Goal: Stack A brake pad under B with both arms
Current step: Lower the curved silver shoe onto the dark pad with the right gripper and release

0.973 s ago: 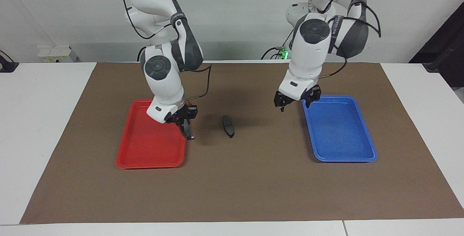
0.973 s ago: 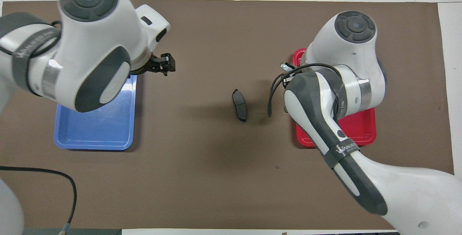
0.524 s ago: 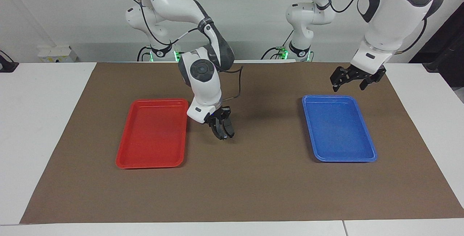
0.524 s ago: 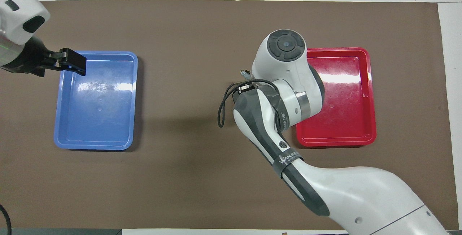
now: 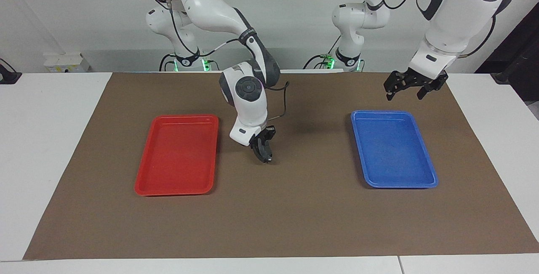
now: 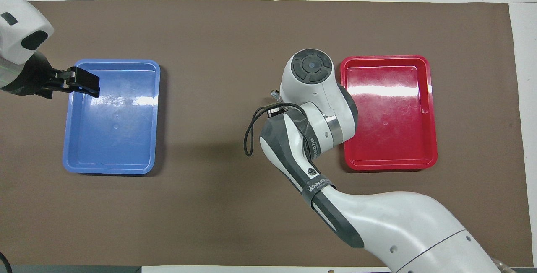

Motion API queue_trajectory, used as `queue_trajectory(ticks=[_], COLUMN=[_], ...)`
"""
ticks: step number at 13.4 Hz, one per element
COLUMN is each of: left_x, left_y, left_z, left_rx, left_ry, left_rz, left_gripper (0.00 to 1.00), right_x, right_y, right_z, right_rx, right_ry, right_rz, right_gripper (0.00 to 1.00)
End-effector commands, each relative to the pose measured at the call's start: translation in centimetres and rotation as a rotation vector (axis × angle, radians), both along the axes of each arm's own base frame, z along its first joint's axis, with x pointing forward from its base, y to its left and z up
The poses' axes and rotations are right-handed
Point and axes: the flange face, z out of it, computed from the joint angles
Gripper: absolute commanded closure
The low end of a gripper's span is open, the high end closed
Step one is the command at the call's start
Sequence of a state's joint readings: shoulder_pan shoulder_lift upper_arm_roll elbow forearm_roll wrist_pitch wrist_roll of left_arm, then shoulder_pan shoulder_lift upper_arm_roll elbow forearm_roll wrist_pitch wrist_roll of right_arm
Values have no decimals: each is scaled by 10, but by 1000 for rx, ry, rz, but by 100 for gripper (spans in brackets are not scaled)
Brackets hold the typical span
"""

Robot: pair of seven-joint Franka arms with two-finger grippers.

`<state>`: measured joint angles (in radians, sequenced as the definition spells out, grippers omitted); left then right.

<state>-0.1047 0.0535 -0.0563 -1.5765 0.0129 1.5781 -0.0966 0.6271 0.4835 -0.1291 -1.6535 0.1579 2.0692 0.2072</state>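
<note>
My right gripper (image 5: 264, 152) is down at the brown mat (image 5: 294, 215), midway between the two trays. A dark end of a brake piece (image 5: 268, 158) shows at its tips, on the mat. I cannot tell whether this is the short A pad, the crescent B, or both. In the overhead view my right arm (image 6: 310, 97) hides that spot. My left gripper (image 5: 412, 88) is open and holds nothing. It hangs in the air over the blue tray, and it also shows in the overhead view (image 6: 82, 83).
A red tray (image 5: 177, 190) lies toward the right arm's end of the mat and shows from above too (image 6: 388, 166). A blue tray (image 5: 400, 184) lies toward the left arm's end, also seen from above (image 6: 109, 170). White table borders the mat.
My right gripper moved from the red tray's edge to the dark brake piece in the middle and came down on it. My left arm lifted and swung out over the blue tray.
</note>
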Motion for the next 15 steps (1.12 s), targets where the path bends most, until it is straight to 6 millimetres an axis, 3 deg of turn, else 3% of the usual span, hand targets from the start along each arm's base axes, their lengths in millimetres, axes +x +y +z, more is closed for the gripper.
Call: queue_trajectory(ticks=[1,5,6,10,15], left_x=[-9,-9,-14,-14,-8], left_y=[3,6,10,2,14], left_z=[-3,-3,10,5,6], left_rx=[-19,-20,-24,-27,-24], left_ry=[-9,-20,-52,-73,-66], left_rz=[0,3,9,1,15], left_gripper=[1,1,1,1,1], right_x=[-4,-5,-4,-8,-11], right_y=[4,5,4,4,9], right_z=[2,-7,-7,-16,-18], right_rx=[37,46,47,55,92], right_ry=[-9,-11,-15,-24,-24], right_rz=[41,113,119,115,91], right_gripper=[100,100,100,100,100])
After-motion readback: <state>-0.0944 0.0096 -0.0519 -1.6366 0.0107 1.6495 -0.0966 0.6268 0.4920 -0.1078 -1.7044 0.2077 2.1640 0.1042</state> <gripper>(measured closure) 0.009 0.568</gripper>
